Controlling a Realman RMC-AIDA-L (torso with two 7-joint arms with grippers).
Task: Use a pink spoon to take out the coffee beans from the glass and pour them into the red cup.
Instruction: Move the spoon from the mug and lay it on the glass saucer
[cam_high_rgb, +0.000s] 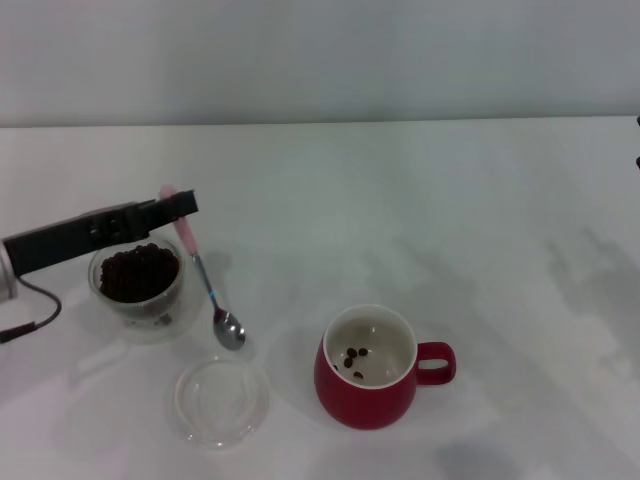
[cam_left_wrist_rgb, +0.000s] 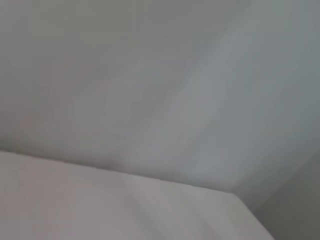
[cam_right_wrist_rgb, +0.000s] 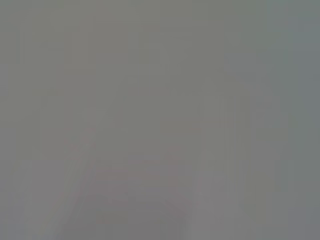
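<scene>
**Left gripper on the pink spoon beside the glass of beans**

The left gripper (cam_high_rgb: 178, 207) reaches in from the robot's left, its dark body lying across the far rim of the glass (cam_high_rgb: 137, 285). Its tips sit at the top of the pink spoon (cam_high_rgb: 205, 280) handle, and they appear closed on it, though the contact itself is small and hard to make out. The spoon hangs or leans steeply: pink handle uppermost at the gripper, metal neck running down toward the robot, and the shiny bowl at or just above the table (cam_high_rgb: 420, 200), to the right of the glass and apart from it.

The glass stands under the gripper's arm, well filled with coffee beans (cam_high_rgb: 139, 272). A thin black cable (cam_high_rgb: 35, 318) loops off the arm at the left edge.

Nearer the robot, just beyond the spoon's bowl, lies a flat clear glass dish (cam_high_rgb: 221, 400). To the right of the dish stands the red cup (cam_high_rgb: 372, 368), its handle pointing right; a few beans lie on its cream floor. Open tabletop lies between the spoon and the cup.

The right gripper is out of the head view; both wrist views show only blank pale surfaces.
</scene>
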